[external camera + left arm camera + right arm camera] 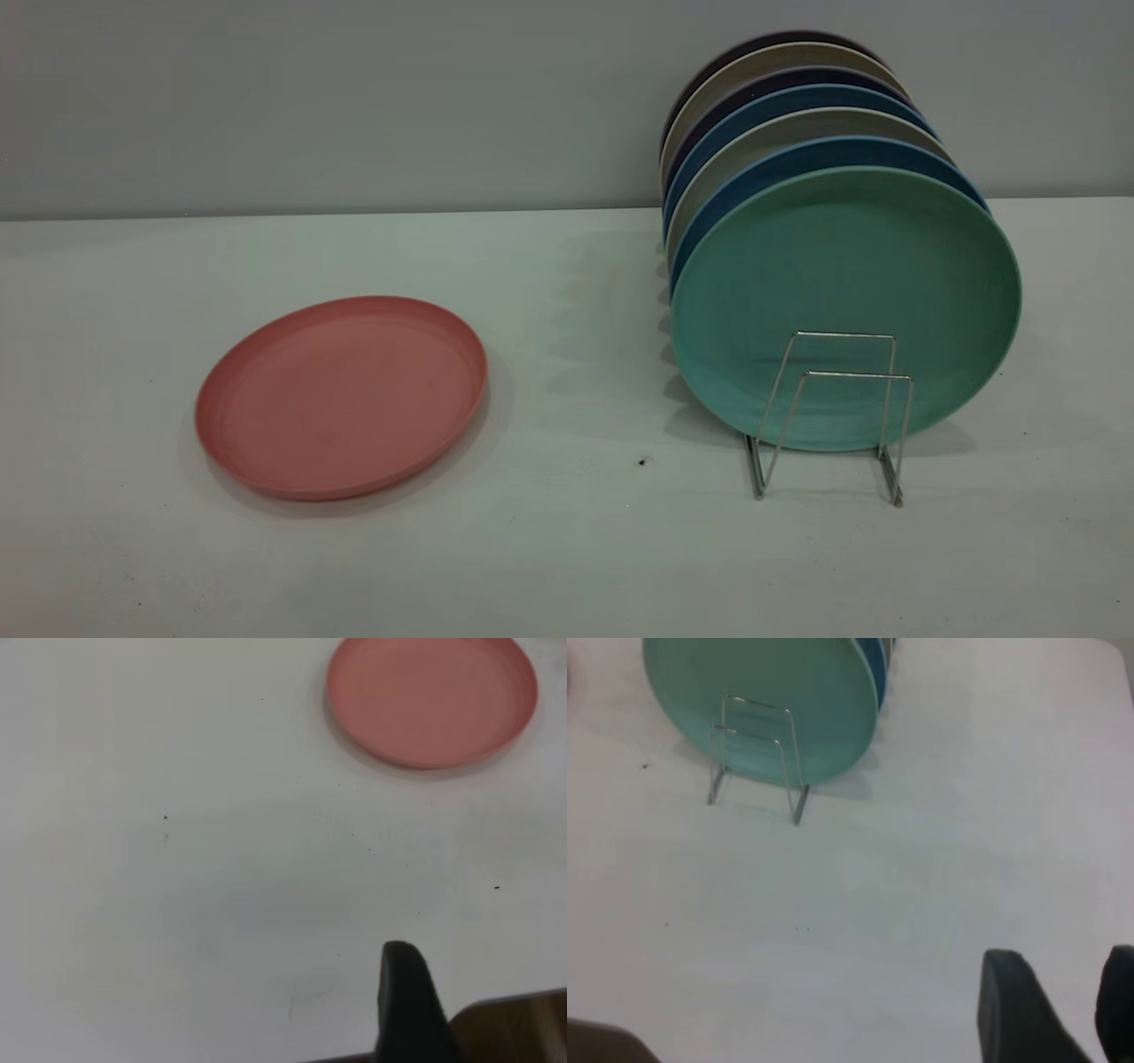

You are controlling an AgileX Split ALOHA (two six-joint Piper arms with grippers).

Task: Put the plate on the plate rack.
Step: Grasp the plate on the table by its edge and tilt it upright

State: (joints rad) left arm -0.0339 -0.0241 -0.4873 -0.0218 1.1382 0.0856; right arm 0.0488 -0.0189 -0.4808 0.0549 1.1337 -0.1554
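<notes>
The plate [341, 396] lies flat, rim up, on the table [567, 549] at left, well apart from the plate rack [833, 412] at right, which has the teal plate [846, 292] in front w/ others behind. Looks light, stiff, matte; best grabbed at the rim edge. No writing seen. Left gripper [409, 1005]: can't tell jaw state. Right gripper [1059, 1005]: jaws apart, holding nothing.

Only one finger [403, 1005] of my left gripper shows, cut off at the frame edge, so its opening is unreadable. The teal-green plate [846, 301] hides most of the plates behind it and most of the plate rack [833, 408]
</notes>
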